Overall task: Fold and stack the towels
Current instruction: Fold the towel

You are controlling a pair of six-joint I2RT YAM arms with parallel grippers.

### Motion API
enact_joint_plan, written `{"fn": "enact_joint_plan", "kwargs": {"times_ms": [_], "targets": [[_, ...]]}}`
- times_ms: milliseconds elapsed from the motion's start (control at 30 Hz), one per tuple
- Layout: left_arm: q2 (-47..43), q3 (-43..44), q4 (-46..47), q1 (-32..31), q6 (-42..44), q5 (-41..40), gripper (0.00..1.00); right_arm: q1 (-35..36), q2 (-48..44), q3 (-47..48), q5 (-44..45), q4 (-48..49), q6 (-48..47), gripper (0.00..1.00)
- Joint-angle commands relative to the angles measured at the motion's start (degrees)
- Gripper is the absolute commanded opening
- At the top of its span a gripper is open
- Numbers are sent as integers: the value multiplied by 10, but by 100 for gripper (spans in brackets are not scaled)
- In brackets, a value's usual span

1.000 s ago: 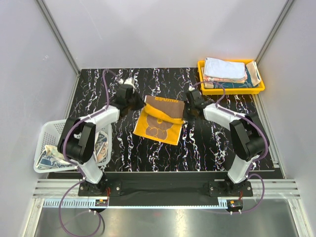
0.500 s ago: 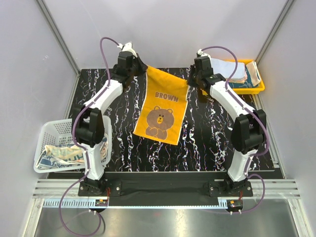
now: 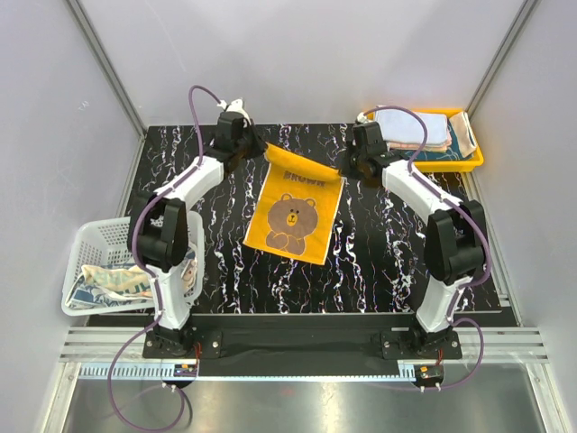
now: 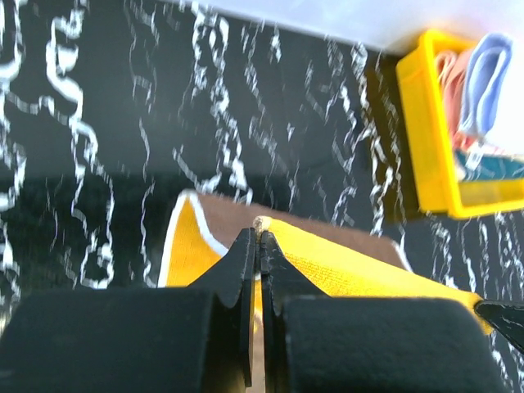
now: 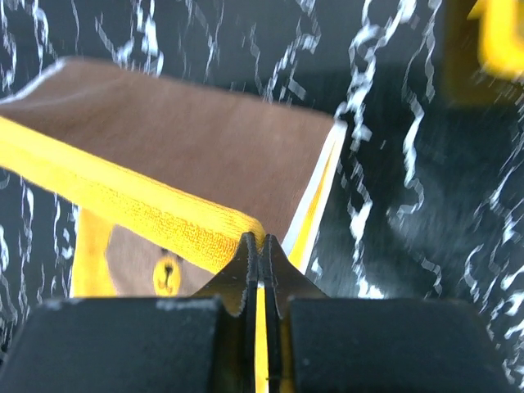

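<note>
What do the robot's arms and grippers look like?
Both the left arm and right arm have white links, chunky black joints and a looping purple cable. The left gripper and right gripper are black, with flat fingers tapering to points.

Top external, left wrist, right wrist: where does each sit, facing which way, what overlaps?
Top external: above and behind the bases, looking down on the table; both arms show, left gripper and right gripper pinching far corners of the yellow towel.
Left wrist: looks past its shut fingers across the table toward the yellow tray.
Right wrist: looks past its shut fingers onto the towel's brown side.
Shared by wrist views: the lifted towel edge.
</note>
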Motion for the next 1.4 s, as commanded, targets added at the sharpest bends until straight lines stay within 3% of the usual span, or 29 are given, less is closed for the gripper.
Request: {"fn": "enact_joint_plan", "kwargs": {"times_ms": [0, 467, 1367], "targets": [[-63, -40, 47, 9, 0, -17, 0, 9, -59, -31, -11, 14, 12, 0], [-161, -186, 63, 8, -27, -19, 0, 62, -140, -122, 4, 12, 33, 0], [-253, -318, 73, 1, -42, -13, 0, 115, -180, -189, 32, 12, 55, 0]]}}
